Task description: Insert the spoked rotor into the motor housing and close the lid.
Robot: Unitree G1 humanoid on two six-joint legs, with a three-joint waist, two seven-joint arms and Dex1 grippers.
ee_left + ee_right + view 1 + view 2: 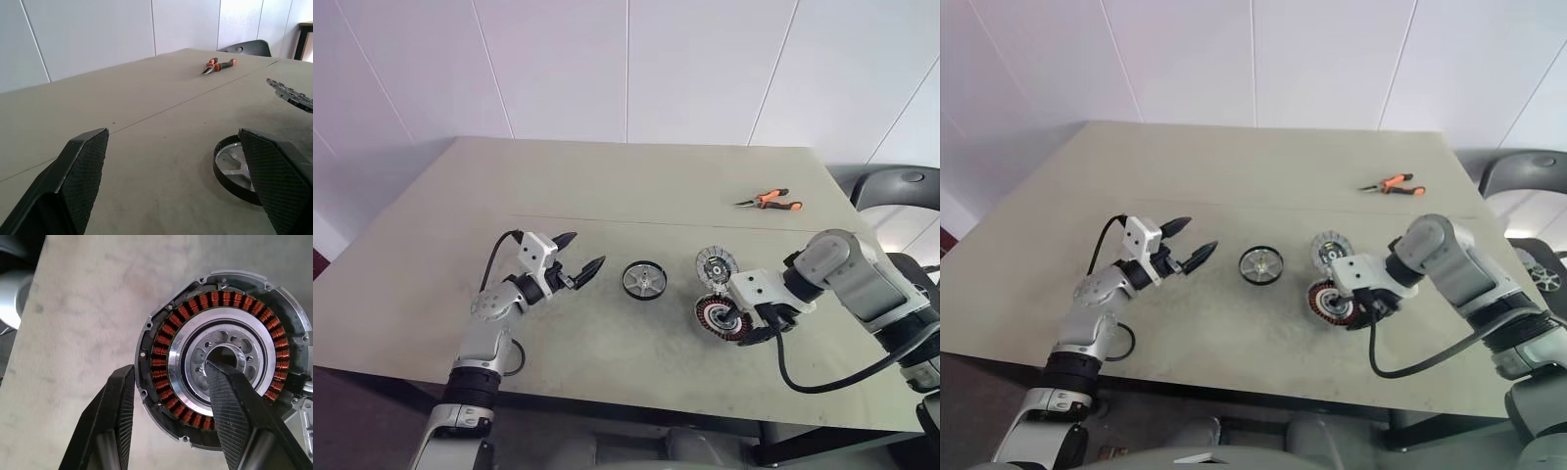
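Spoked rotor [642, 279] lay flat just right of the open left gripper [578, 264], nearer than the right. Right gripper [171, 382] gripped the motor housing [222, 357] wall, right of the rotor.

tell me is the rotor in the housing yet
Not yet. The spoked rotor lies alone on the table, apart from the motor housing, whose copper windings show uncovered.

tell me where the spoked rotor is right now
In the left eye view the spoked rotor lies flat on the table near its middle, between the open left pincer and the motor housing.

Pale table [607, 186] — white panelled walls [626, 59]
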